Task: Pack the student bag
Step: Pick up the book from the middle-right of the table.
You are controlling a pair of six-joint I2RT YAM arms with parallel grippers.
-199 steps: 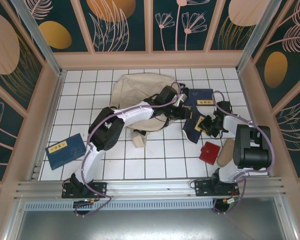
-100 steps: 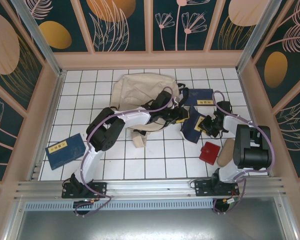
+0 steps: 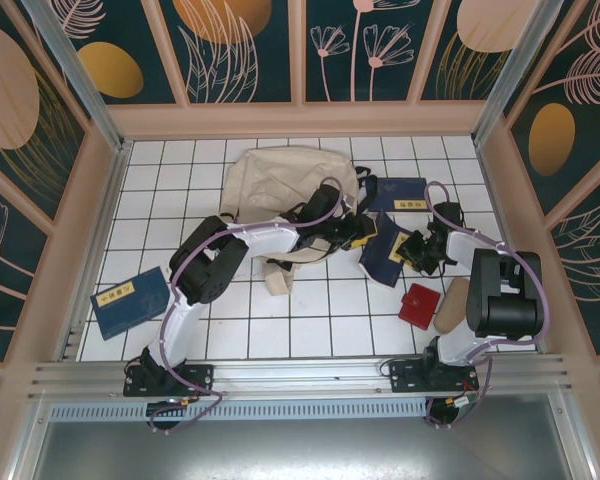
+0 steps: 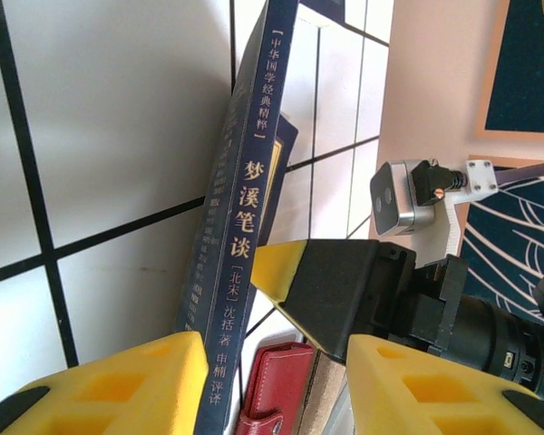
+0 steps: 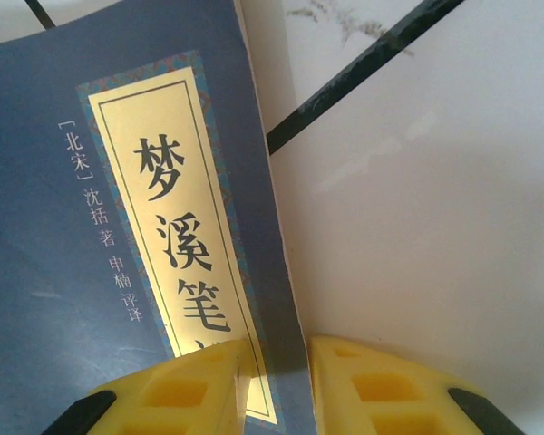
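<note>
The bag [image 3: 280, 180], likely soft, light and floppy and best taken by its stiffer zip rim, lies just behind the left gripper [image 4: 276, 358], whose part-open jaws straddle the book [image 5: 145, 227] that the right gripper [image 5: 276, 362] pinches.

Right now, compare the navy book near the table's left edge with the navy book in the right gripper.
The left-edge book lies flat on the tiles, cover up; the gripped book is tilted up on edge. The left-edge book is untouched; the gripped book is pinched at its edge by the right gripper. Both are navy with a yellow title label.
</note>
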